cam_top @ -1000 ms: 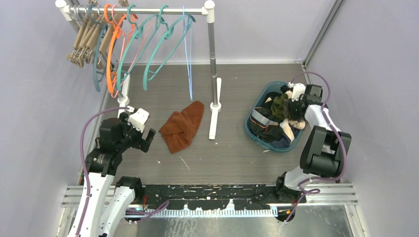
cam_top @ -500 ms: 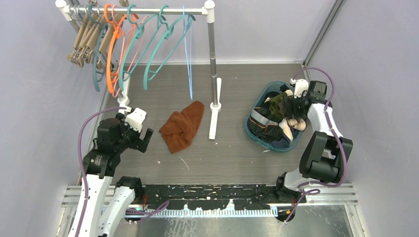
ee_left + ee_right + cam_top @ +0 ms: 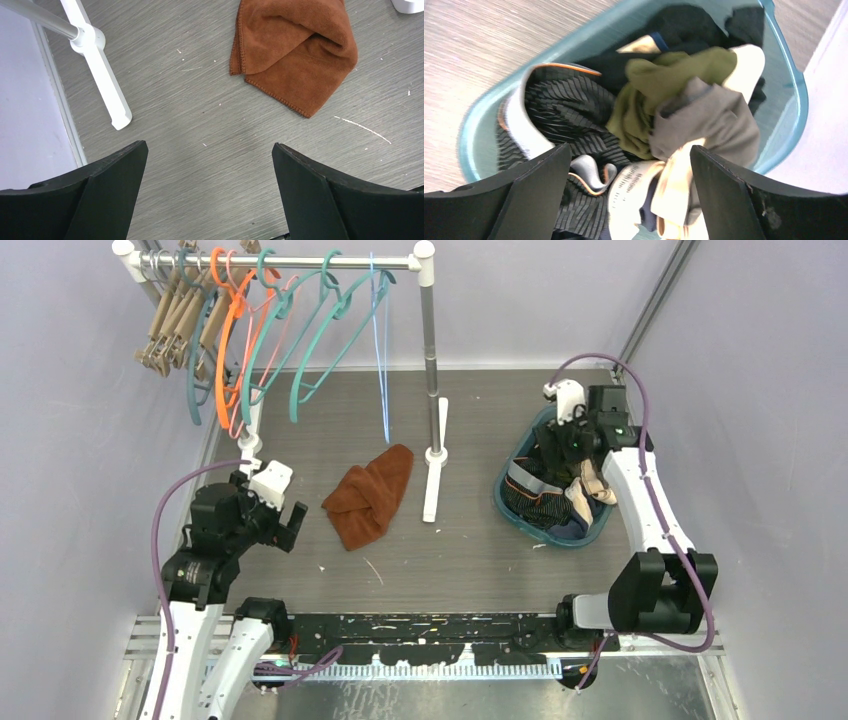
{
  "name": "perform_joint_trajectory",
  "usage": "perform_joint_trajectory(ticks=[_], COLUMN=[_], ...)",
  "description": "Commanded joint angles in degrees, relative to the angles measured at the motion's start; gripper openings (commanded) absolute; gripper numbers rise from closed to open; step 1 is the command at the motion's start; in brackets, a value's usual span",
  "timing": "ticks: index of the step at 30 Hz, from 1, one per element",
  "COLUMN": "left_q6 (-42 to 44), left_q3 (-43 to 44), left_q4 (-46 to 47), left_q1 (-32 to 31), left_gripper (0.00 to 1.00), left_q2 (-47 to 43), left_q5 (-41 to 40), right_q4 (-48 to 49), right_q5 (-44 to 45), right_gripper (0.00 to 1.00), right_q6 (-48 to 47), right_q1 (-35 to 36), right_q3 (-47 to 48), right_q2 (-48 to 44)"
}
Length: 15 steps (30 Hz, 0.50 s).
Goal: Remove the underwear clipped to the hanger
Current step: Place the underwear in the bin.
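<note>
Under my right gripper (image 3: 630,150), jaws wide and empty, underwear (image 3: 684,115) heaps in the basket (image 3: 574,45); left gripper (image 3: 210,146) spread, empty too. Risk: lifting off could snag loose fabric, dragging it out.

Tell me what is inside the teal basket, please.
Inside the teal basket lies a heap of underwear: an olive-green pair, a grey-brown pair, a dark striped pair. The heap covers the basket's bottom and anything lower.

I am carrying two arms (image 3: 197,562) with white links and black joints. A purple cable (image 3: 155,535) is looping along each. My fingers (image 3: 95,195) are showing black and wedge-shaped.
</note>
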Motion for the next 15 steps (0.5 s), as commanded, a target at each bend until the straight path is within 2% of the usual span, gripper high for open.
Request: perform_joint_trajectory(ticks=[1,10,15], left_q6=[-0.7,-1.8,-2.2], left_q3=[-0.4,-2.4,-2.8], left_q4=[4.4,8.5,8.8], left_q1=[0.0,0.0,0.0], left_gripper=[0.98,0.98,0.98], left_q2=[0.0,1.1,1.7], left_q5=[-1.6,-4.2,-3.4], right_q4=[-2.4,-3.0,-1.9], right_q5=[2.7,5.1,2.4], right_gripper=[0.95,0.96,0.97], right_q6=[2.2,3.5,4.6], right_q1=[6.4,17.1,20.1], right_q3=[4.8,5.8,3.2], right_q2=[-2.6,-1.1,-1.9])
